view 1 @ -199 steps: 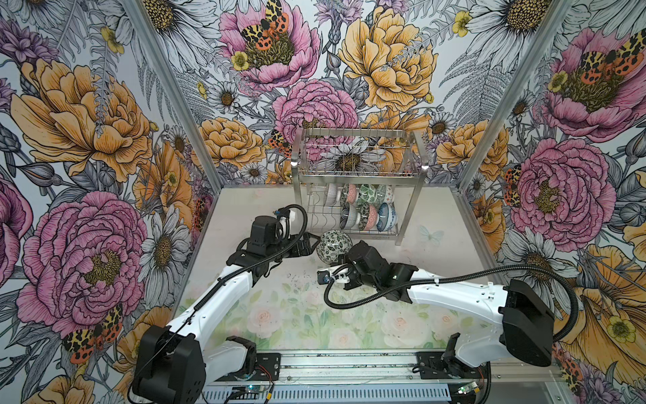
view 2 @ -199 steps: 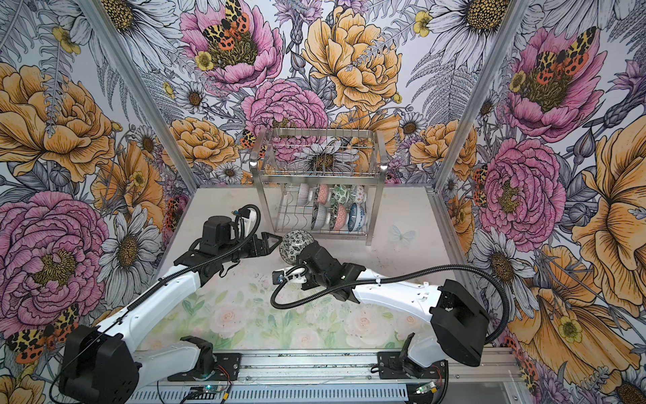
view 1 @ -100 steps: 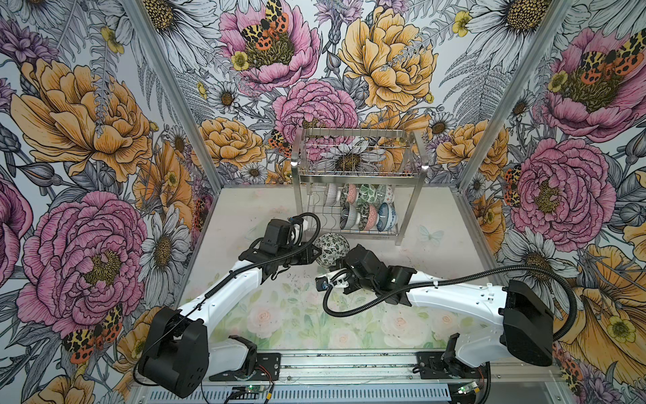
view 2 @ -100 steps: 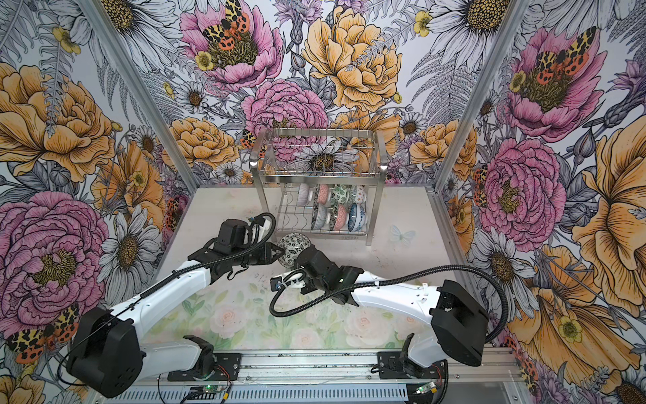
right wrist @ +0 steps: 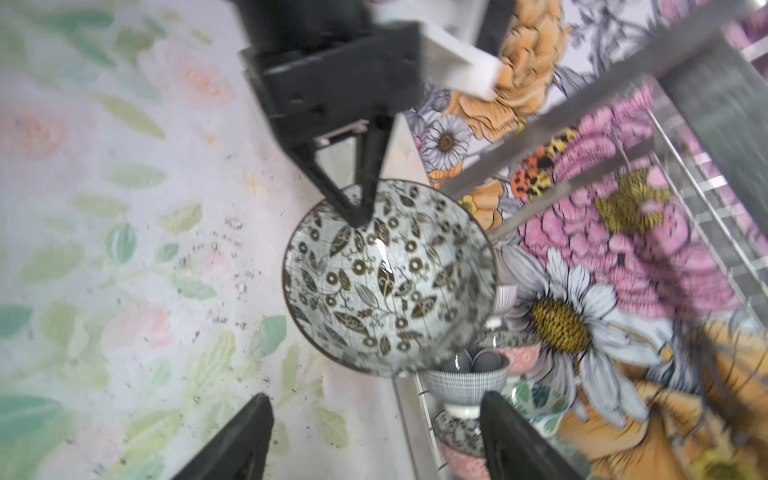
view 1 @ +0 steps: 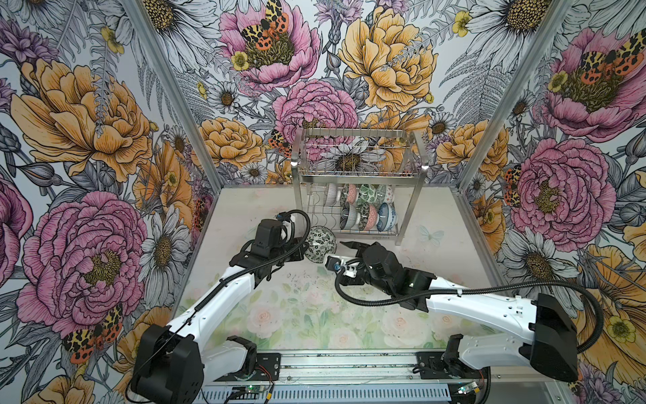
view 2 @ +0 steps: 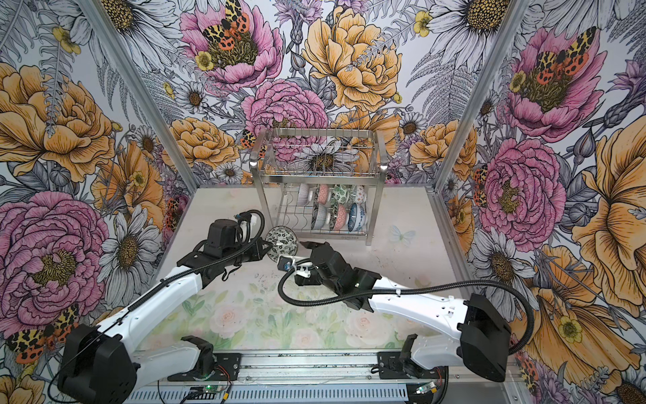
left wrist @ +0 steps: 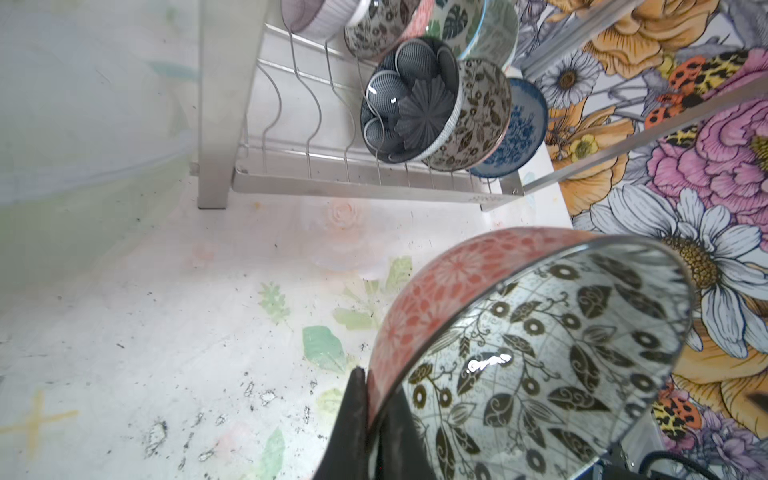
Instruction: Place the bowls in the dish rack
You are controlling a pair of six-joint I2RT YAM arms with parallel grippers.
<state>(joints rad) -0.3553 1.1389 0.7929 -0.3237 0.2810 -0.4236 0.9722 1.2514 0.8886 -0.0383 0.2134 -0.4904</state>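
My tabletop point(view 1: 307, 314) is pale, printed with faint pink roses and green leaves, and flecked with dark specks point(view 1: 297, 277) near the middle. My shiny 2-tier steel wire dish rack point(view 1: 361, 179) stands on its far side.

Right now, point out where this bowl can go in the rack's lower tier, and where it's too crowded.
Free for the held bowl: the lower tier's wavy slots between the left post and the dark ribbed bowl. The upper basket looks empty too. Crowded: the bowls packed along the dish rack's right half.
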